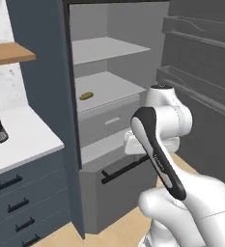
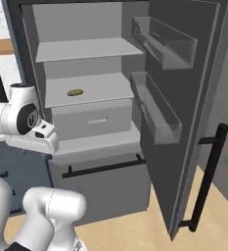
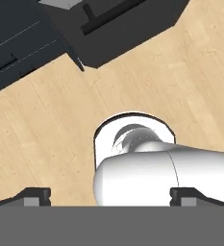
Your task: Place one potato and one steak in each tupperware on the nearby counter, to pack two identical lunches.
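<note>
One potato (image 1: 86, 95) lies on the open fridge's middle shelf (image 2: 93, 88). Gripper (image 3: 111, 196) points floorward, jaws wide, empty. Potato likely firm, light, rounded; pinch across its short axis.

One potato (image 1: 86, 95) (a small oval, yellow-brown lump) lies flat on the fridge's middle shelf (image 1: 115, 88), toward its left front. The white surface (image 1: 22, 137) runs left of the fridge.

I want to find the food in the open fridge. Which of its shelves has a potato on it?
The middle shelf, directly above the drawer, holds the potato. The shelf above it is bare.
</note>
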